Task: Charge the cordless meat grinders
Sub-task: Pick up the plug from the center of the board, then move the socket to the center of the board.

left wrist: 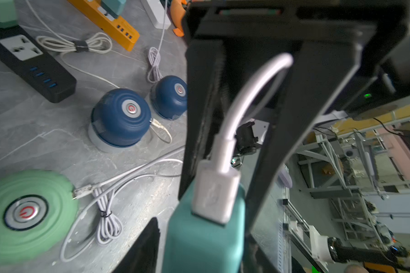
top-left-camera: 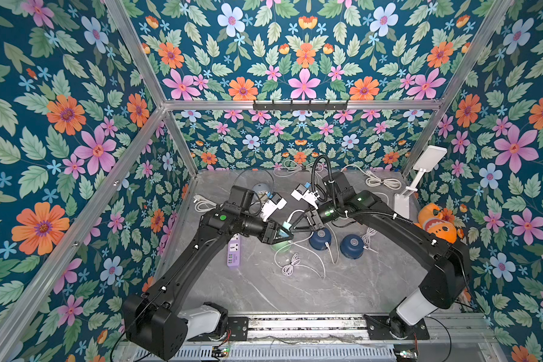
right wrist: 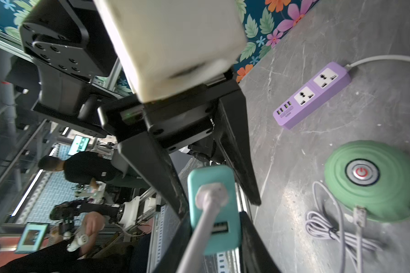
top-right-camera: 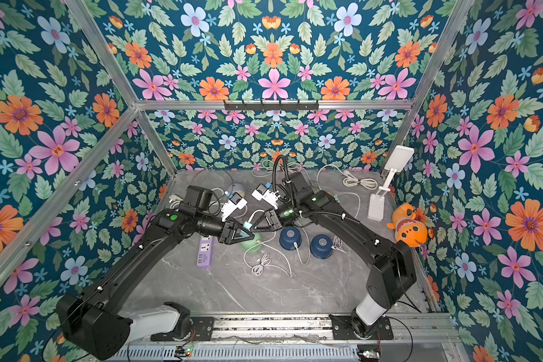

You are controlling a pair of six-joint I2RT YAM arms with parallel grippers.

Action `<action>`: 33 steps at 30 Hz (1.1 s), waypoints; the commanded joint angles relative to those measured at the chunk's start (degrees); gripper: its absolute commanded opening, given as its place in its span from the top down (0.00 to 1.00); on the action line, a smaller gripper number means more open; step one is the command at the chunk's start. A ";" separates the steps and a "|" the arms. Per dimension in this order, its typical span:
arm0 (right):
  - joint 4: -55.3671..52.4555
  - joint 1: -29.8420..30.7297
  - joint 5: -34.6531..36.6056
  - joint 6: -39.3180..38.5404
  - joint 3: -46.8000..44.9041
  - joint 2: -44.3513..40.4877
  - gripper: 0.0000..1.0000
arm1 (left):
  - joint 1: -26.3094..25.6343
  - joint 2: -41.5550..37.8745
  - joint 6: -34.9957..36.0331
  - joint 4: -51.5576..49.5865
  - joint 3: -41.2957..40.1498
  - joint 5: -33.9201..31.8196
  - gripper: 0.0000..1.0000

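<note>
Mint green meat grinder (right wrist: 369,179) sits dome up on the grey table (top-left-camera: 264,297) and is about the closest of the three to the robot's base. A coiled white cable (top-left-camera: 290,263) lies closer in. The purple power strip (top-left-camera: 234,250) lies off on the left arm's side, its long axis running away from the base, USB ports at the near end and mains sockets at the far end. A small cable plug (left wrist: 82,191) rests at the green dome's rim; I cannot tell whether it is seated.

Straight above that dome the two arms meet tip to tip around a teal USB adapter (left wrist: 199,248) with a white USB plug (left wrist: 214,196) in its face. The right gripper (top-left-camera: 295,227) is clamped on the adapter's sides. The left gripper (top-left-camera: 287,234) straddles the same adapter with its jaws partly apart. A sliver of table shows between one finger and the teal body, so I judge it has no grip.

Roughly level with the green one, toward the right arm, stand the first navy grinder (top-left-camera: 320,238) and the second navy grinder (top-left-camera: 353,246).

The adapter probably goes to the strip next, which lies left of both grippers and nearer the left arm.

Farthest back are a pale blue alarm clock (top-left-camera: 261,189) and a white desk lamp (top-left-camera: 420,175)
</note>
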 commanded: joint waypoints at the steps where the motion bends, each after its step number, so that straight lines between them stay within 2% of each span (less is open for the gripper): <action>1: 1.41 -0.14 6.72 1.12 -0.69 -1.07 1.00 | 3.24 -2.80 -3.93 5.29 -0.73 -8.70 0.46; 4: 2.90 -1.43 13.58 3.57 -2.48 -2.02 1.00 | 9.66 -8.10 -9.96 9.94 -4.51 -12.88 0.45; 6: 2.97 -1.67 17.87 4.05 -3.20 -2.48 1.00 | 12.77 -11.13 -14.07 10.63 -6.51 -19.93 0.41; 7: 3.08 -1.67 19.39 4.07 -3.46 -2.69 1.00 | 13.23 -12.10 -16.04 10.48 -7.58 -24.66 0.35; 9: 4.12 -1.49 22.30 4.68 -3.94 -3.19 1.00 | 13.35 -11.94 -19.44 7.06 -8.87 -38.37 0.09; 12: 3.65 0.91 29.09 5.03 -2.53 -3.49 1.00 | 13.28 -7.14 -20.77 0.79 -11.25 -56.68 0.04; 14: 2.99 4.46 35.68 4.67 -1.16 -3.67 1.00 | 13.26 -4.31 -21.22 1.18 -14.47 -63.71 0.03; 18: 4.04 10.32 43.69 4.90 -0.84 -3.94 1.00 | 13.26 -1.56 -23.54 8.81 -22.68 -65.56 0.00; 22: 5.06 11.78 43.68 6.09 -1.43 -3.94 1.00 | 13.09 0.51 -25.37 16.55 -27.48 -62.35 0.00; 26: 4.71 11.80 43.61 6.43 -1.65 -4.25 1.00 | 10.73 6.77 -25.46 17.49 -28.21 -64.27 0.01; 30: 5.06 11.78 43.93 6.41 -2.20 -4.79 1.00 | 5.88 11.02 -27.18 16.96 -27.02 -67.96 0.10; 32: 5.16 11.76 43.99 6.35 -2.53 -5.21 1.00 | 4.91 11.71 -28.36 17.08 -27.43 -68.18 0.21; 33: 5.16 11.78 44.07 6.26 -2.78 -5.46 1.00 | 4.44 11.74 -28.89 17.29 -27.96 -68.00 0.29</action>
